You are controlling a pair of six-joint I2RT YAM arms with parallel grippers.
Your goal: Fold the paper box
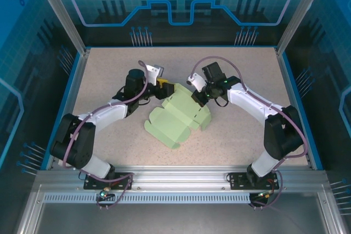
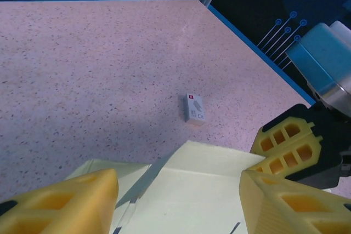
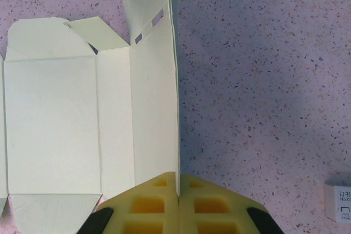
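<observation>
The paper box [image 1: 178, 118] is a pale green die-cut sheet with creases and flaps, lying mid-table. My right gripper [image 1: 197, 97] is at its far right edge. In the right wrist view its yellow fingers [image 3: 148, 201] are shut on the raised edge of the paper box [image 3: 55, 119], pinched at the gripper [image 3: 179, 182]. My left gripper [image 1: 164, 87] is at the sheet's far left corner. In the left wrist view this gripper [image 2: 178, 201] is open, its fingers [image 2: 66, 201] wide apart over a flap of the paper box [image 2: 192, 190], not pinching it.
A tiny white tag [image 2: 194, 108] lies on the speckled table just beyond the sheet, and its edge shows well left of the tag [image 3: 340, 204] in the right wrist view. The right gripper's yellow fingers [image 2: 288, 141] stand close by the left gripper. Blue walls [image 1: 77, 80] border the table.
</observation>
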